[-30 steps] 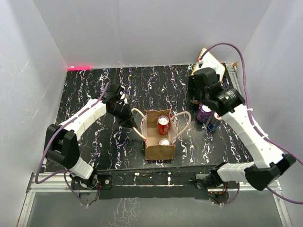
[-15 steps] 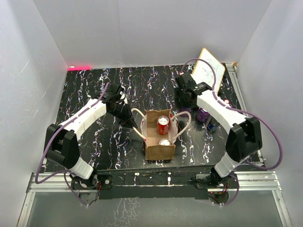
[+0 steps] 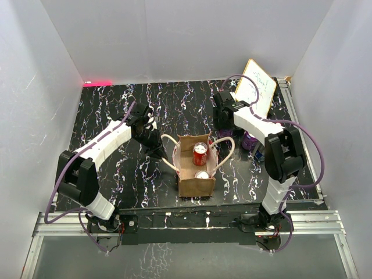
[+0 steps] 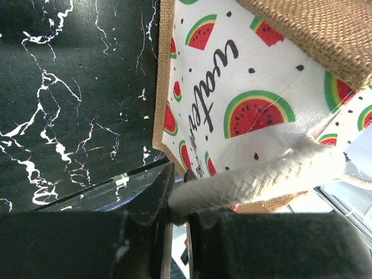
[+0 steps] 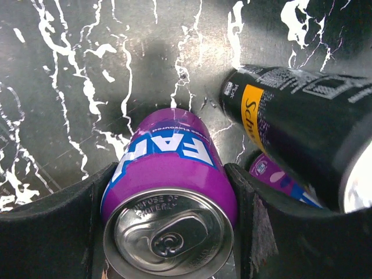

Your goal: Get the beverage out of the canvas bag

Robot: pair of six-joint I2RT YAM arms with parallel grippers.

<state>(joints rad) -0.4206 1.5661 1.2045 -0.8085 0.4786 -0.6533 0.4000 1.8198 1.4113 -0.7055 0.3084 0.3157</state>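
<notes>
The tan canvas bag (image 3: 196,186) stands open at the table's front middle. Inside it are a red can (image 3: 199,154) and a second can showing its silver top (image 3: 201,174). My left gripper (image 3: 156,148) is shut on the bag's left cream handle (image 4: 256,174) and holds it out to the left. The watermelon-print lining (image 4: 244,87) fills the left wrist view above the gripper (image 4: 177,203). My right gripper (image 3: 224,124) is just behind the bag's right handle. In the right wrist view its fingers (image 5: 171,192) press both sides of an upright purple Fanta can (image 5: 168,174) on the table.
A black Schweppes can (image 5: 302,122) stands right beside the purple can, with another purple-blue can (image 5: 273,174) behind it. A purple can (image 3: 251,139) and a blue can (image 3: 259,152) stand right of the bag. A white board (image 3: 256,93) leans at the back right corner.
My right arm folded its elbow in, and its gripper came down behind the bag's right handle. The left arm and the bag have not moved.
</notes>
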